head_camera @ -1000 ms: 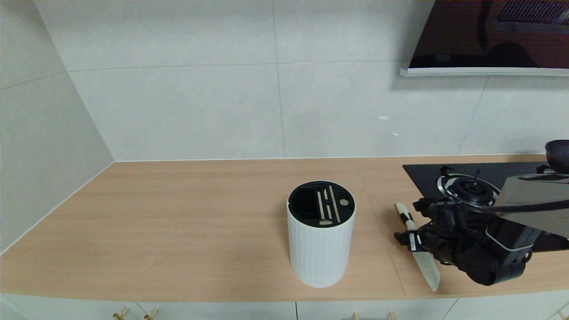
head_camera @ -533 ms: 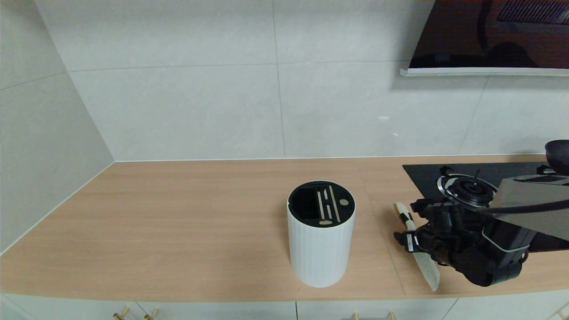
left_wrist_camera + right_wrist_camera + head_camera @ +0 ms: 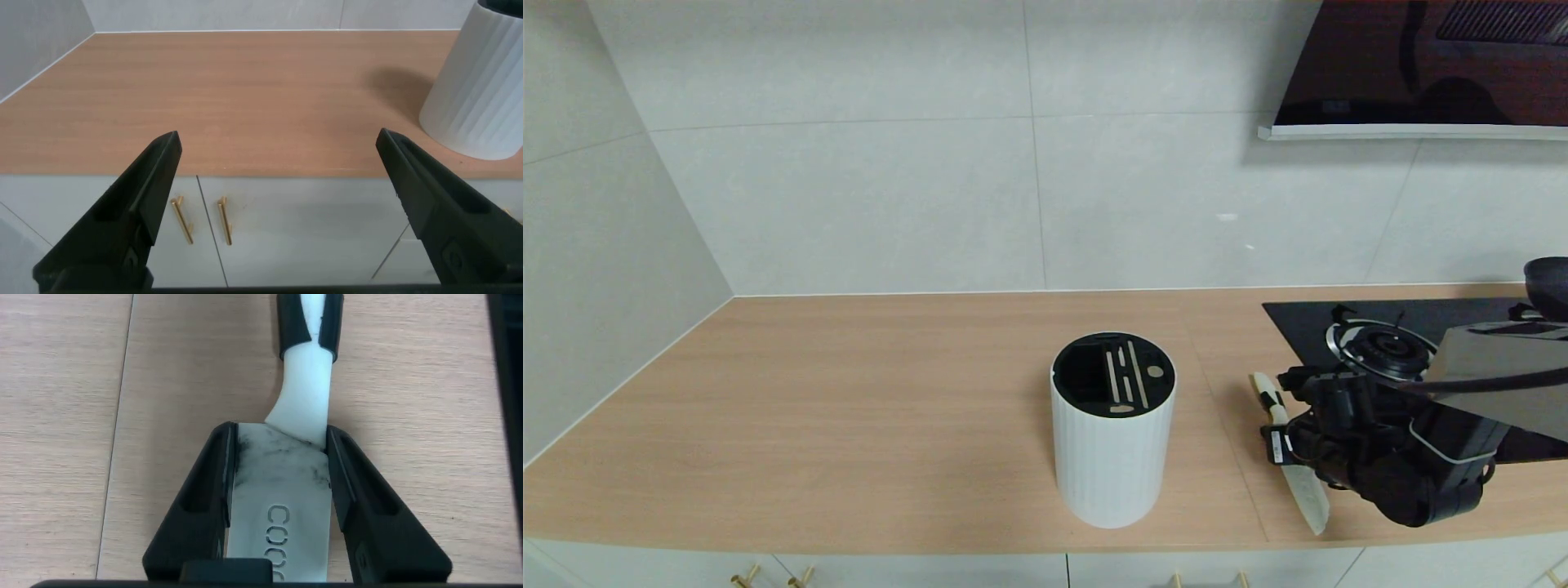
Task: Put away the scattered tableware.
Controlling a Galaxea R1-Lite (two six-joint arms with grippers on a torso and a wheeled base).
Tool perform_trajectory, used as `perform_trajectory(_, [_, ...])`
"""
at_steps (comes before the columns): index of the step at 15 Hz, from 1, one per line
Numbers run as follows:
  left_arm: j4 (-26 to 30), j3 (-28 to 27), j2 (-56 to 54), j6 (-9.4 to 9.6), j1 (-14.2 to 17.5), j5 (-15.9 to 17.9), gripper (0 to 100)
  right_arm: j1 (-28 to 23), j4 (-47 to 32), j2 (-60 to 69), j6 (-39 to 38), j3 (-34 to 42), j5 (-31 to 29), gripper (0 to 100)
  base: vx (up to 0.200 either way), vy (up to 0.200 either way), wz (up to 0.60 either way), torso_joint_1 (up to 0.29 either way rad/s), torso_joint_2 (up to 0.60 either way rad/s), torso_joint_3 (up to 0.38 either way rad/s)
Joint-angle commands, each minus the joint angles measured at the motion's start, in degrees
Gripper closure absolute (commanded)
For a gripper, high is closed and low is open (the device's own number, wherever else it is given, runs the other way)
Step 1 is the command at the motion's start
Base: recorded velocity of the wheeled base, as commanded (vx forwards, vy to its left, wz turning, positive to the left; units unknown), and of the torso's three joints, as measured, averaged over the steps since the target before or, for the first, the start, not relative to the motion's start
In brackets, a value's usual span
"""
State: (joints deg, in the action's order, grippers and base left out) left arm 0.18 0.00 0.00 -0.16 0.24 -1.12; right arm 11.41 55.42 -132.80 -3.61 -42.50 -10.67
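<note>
Counter (image 3: pixel 890 408): carries upright white slotted holder (image 3: pixel 1111 457) at middle. Knife (image 3: pixel 1308 498) lies flat near front edge, well right of holder. Right tool (image 3: pixel 279 469) clenched across blade next to handle. Left tool (image 3: pixel 282 196) spread wide, empty. Risk: thin smooth blade likely pivots or slips on lift; misaligned tip could jam slot and tip holder.

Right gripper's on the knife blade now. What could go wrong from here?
The right gripper clamps the knife across its smooth blade, not the handle, so it may slip or pivot on lifting. The holder has narrow slots; a tilted blade could miss them. Its tip lies near the counter edge; a slip might send it off.
</note>
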Motion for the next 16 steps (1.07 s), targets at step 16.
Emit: perform_trajectory(16, [11.2,-26.3,25.0,0.86,-0.9,22.0,0,7.4,-10.1,34.5,-0.1,-1.4,0.6,100,0.0,0.0,0.0,0.0,0.0,0.0])
